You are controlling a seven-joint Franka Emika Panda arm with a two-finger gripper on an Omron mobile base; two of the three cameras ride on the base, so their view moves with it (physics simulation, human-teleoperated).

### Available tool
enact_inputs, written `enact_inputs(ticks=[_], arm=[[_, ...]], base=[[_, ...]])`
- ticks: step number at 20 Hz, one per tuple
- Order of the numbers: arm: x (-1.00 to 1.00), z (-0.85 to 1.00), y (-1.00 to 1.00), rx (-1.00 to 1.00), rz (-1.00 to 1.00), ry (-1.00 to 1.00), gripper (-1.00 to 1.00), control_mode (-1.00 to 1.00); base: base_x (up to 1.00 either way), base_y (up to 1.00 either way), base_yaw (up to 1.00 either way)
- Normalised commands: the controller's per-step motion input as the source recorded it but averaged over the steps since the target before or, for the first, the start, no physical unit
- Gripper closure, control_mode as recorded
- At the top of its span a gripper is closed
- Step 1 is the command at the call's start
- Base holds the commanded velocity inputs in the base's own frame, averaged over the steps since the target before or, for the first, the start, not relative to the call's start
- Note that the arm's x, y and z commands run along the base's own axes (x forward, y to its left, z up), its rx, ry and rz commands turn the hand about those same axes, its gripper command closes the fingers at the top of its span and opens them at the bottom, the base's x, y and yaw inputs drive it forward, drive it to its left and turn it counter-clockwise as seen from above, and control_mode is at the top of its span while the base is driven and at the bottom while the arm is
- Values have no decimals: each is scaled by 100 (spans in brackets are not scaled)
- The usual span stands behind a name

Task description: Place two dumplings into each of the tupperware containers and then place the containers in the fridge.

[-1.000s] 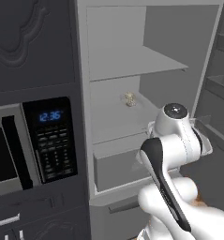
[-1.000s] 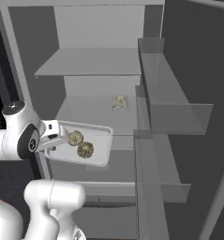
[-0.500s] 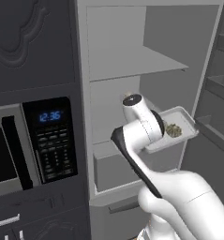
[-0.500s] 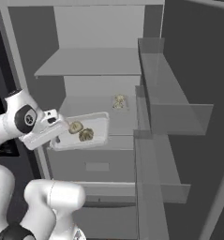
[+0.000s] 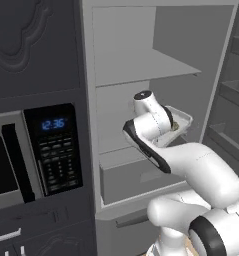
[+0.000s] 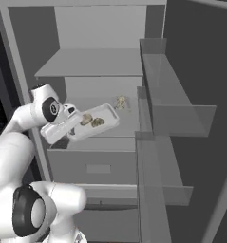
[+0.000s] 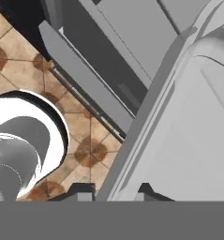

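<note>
The fridge (image 5: 141,70) stands open in front of me. My gripper (image 6: 69,125) is shut on the near rim of a grey-white tupperware container (image 6: 107,122), holding it tilted at the mouth of the middle shelf, above the drawer. Two tan dumplings (image 6: 87,119) (image 6: 98,122) lie inside it. In the left base view the container (image 5: 183,118) sticks out to the right of my hand, with one dumpling (image 5: 175,126) peeking over the rim. Farther back on the same shelf sits another tan speckled lump (image 6: 120,101). In the hand view my gripper (image 7: 115,192) pinches the container's edge (image 7: 188,140).
The fridge door (image 6: 176,109) hangs open on the right with clear door shelves jutting out. A closed drawer (image 6: 98,163) lies under the middle shelf. A black oven panel with blue digits (image 5: 53,150) is to the left of the fridge. Below me is tiled floor (image 7: 19,61).
My hand has swung left and up, carrying the container with its dumplings higher and closer to the fridge's middle shelf. The grip has stayed shut.
</note>
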Motion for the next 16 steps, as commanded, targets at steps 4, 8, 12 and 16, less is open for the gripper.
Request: enact_inputs(ticks=[4, 8, 12, 16], arm=[[4, 0, 20, -6, 40, 1, 100, -100], [0, -10, 9, 0, 46, -4, 100, -100], [0, -33, -13, 3, 56, -6, 100, -100], [7, -5, 0, 0, 54, 11, 100, -100]], base=[[0, 0, 0], [0, 0, 0], [0, 0, 0], [0, 0, 0]])
